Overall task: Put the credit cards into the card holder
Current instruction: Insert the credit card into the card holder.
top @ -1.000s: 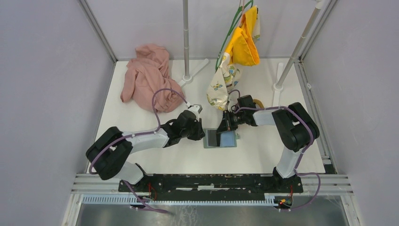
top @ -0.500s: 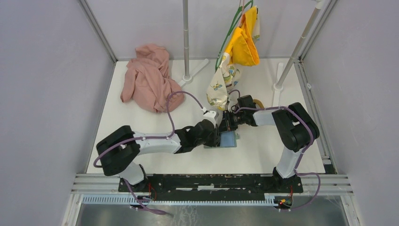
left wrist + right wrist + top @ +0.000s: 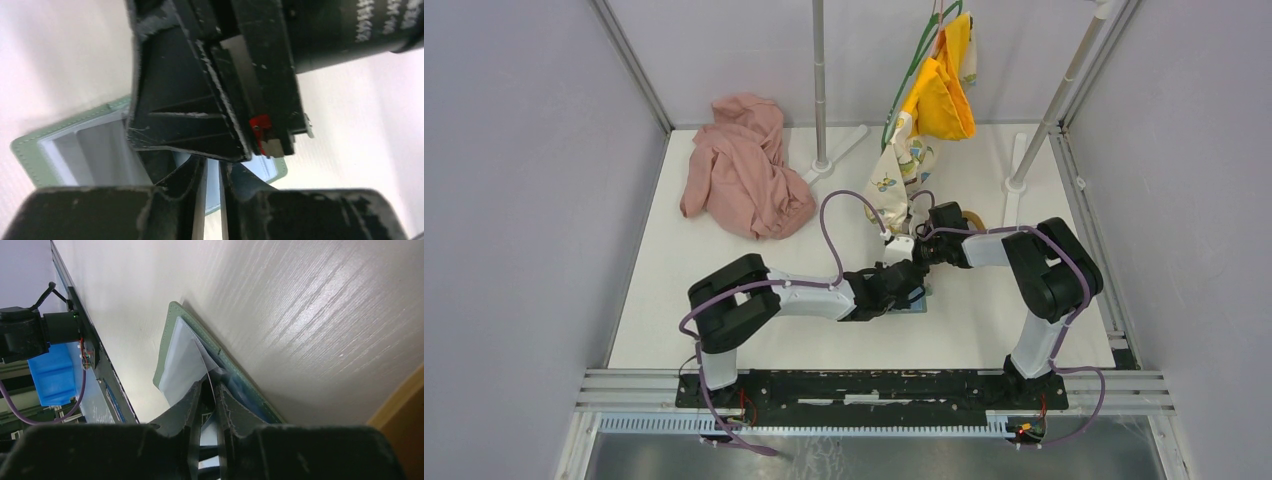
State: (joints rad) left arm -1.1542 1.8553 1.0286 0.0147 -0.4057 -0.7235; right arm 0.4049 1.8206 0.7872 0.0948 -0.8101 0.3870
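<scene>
Left arm (image 3: 809, 297): white-and-black jointed arm, stretched low from its base toward the right, forearm nearly level.
Right arm (image 3: 984, 245): same build, elbow folded at the right, forearm pointing left.
Left gripper (image 3: 212, 167): black fingers a narrow slit apart; grip unclear.
Right gripper (image 3: 210, 390): black fingers nearly together, nipping a thin pale sheet (image 3: 184, 360).
Spacing: grippers just beside each other.

Sage green on white, pink and yellow beyond

The card holder (image 3: 171, 330) is sage green with a stitched rim and a pale blue-grey lining. The tabletop (image 3: 660, 250) is plain white. One cloth (image 3: 744, 170) is dusty pink, another (image 3: 944, 100) bright yellow, and a third (image 3: 886, 185) is white with a small blue and yellow print. The arms (image 3: 809, 298) are black and white, with purple cables (image 3: 829, 215). The walls (image 3: 514, 200) are pale lilac-grey.
</scene>
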